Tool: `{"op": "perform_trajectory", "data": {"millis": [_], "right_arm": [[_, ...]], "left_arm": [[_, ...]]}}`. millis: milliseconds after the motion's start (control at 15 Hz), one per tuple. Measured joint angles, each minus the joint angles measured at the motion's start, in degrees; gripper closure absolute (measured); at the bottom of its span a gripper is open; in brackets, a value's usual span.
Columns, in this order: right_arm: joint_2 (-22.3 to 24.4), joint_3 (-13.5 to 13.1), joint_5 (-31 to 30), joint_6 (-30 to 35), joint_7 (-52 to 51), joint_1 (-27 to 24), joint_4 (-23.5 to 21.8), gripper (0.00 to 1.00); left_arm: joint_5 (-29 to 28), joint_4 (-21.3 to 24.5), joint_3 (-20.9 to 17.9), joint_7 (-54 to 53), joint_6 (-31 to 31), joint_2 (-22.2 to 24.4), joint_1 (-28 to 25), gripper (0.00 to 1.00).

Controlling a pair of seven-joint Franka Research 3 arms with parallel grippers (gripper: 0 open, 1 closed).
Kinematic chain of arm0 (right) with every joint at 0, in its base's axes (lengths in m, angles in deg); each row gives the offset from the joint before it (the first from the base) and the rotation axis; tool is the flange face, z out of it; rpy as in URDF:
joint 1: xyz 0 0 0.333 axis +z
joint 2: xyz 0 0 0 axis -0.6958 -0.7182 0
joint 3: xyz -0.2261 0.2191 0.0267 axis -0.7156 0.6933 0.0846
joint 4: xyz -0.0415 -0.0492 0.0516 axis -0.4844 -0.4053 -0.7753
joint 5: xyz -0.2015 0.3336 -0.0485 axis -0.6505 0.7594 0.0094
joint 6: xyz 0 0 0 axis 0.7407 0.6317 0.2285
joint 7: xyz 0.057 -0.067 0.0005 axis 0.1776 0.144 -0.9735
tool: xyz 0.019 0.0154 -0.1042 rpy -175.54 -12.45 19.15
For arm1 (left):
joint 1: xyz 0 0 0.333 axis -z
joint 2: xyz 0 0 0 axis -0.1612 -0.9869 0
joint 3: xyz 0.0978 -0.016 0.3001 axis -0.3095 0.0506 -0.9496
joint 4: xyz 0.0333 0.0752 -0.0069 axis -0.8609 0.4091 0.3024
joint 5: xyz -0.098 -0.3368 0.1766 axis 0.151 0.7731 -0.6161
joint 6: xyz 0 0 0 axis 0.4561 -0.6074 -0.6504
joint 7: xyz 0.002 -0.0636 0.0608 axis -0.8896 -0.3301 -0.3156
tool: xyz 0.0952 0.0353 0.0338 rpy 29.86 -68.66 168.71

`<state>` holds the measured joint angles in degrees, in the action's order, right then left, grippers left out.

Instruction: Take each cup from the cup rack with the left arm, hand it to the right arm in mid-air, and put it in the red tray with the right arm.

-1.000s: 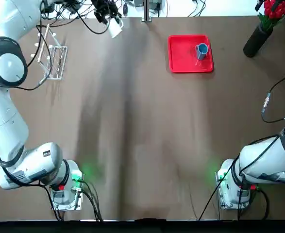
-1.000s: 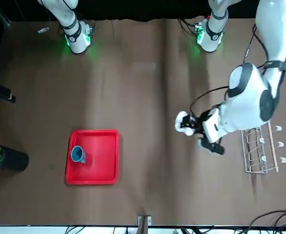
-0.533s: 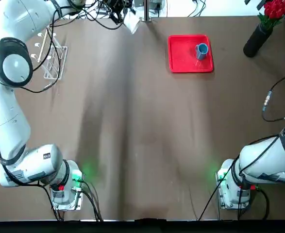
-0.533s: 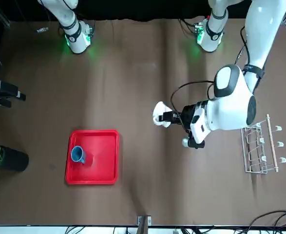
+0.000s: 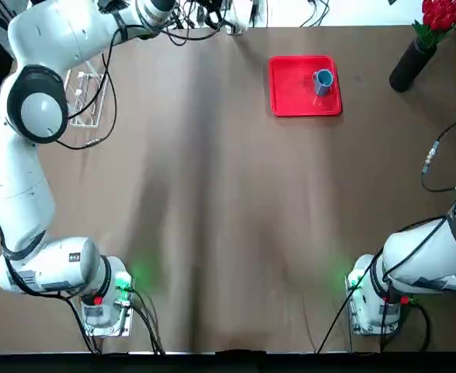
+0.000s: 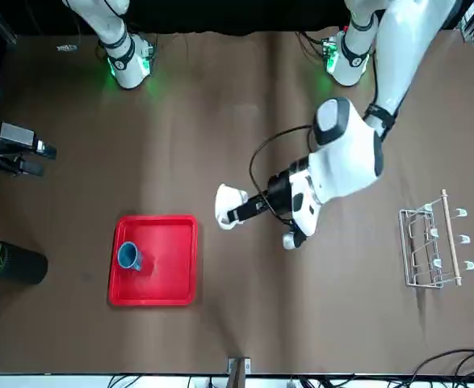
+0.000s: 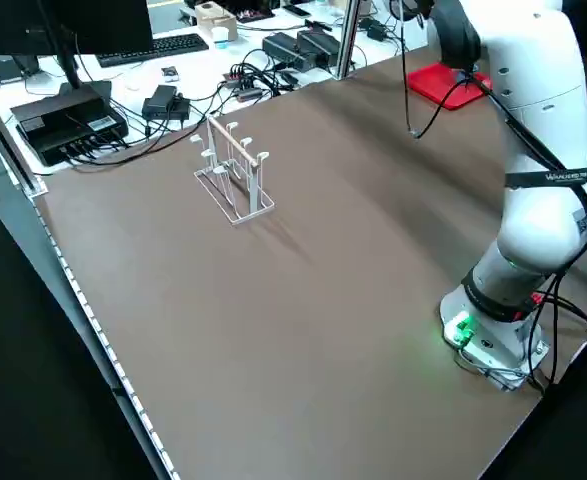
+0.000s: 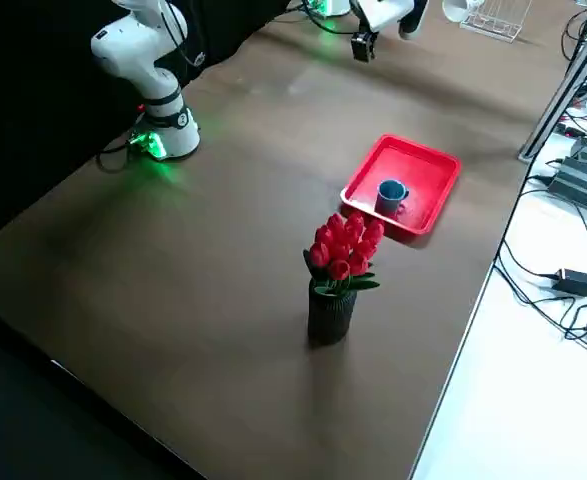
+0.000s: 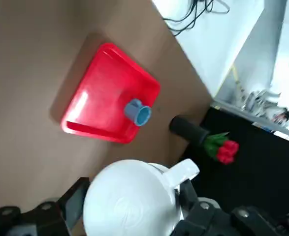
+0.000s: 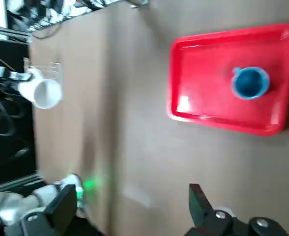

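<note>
White ceramic mug with a handle (image 6: 229,199) is the cup now in play, carried in mid-air above the brown counter (image 5: 228,210), well clear of the surface. Going left to right along the far edge of the overhead view: the small silvery wire cup rack with white-tipped pegs (image 5: 88,97) stands empty at the far left. To its right, the left arm's tool (image 6: 249,208) pinches the white mug from both sides, its two dark fingers (image 9: 75,199) pressed against the mug's body, handle pointing away. Judging by the task, the mug is held out like this, off the rack and toward the middle, so the other arm can take it. Farther right, the flat bright red square plastic tray (image 5: 288,93) lies on the counter with the small blue mug (image 5: 322,79) already upright inside it, near its right side. The right arm's tool (image 6: 27,153) hovers apart, fingers (image 10: 65,206) spread wide, apparently ready to receive.
</note>
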<state>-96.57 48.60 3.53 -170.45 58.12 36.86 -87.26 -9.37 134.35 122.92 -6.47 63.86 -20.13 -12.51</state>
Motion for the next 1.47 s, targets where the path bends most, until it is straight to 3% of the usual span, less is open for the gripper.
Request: {"op": "perform_trajectory", "data": {"millis": [533,867,1133,1267,1467], "right_arm": [[-6.4,0.5,12.0,-3.6,6.2,6.6,-0.4,0.00],[-7.2,0.6,21.1,-10.2,11.3,11.1,-0.3,0.04],[-7.7,0.7,24.5,-15.4,11.8,13.8,-0.4,0.12],[-8.4,0.7,24.8,-18.8,11.8,15.6,-0.4,0.25],[-9.8,0.7,24.8,-21.8,11.8,17.3,-0.4,0.30]], "left_arm": [[0.0,-1.4,-0.5,14.3,11.8,-0.4,4.9,0.21],[0.0,-1.5,-5.5,16.5,18.2,-1.0,11.6,0.21],[0.0,-1.5,-8.7,17.2,20.9,-1.0,15.4,0.21],[0.0,-1.5,-9.1,17.5,21.6,-1.0,16.1,0.21],[0.0,-1.6,-9.2,17.9,21.8,-1.0,16.2,0.21]]}}
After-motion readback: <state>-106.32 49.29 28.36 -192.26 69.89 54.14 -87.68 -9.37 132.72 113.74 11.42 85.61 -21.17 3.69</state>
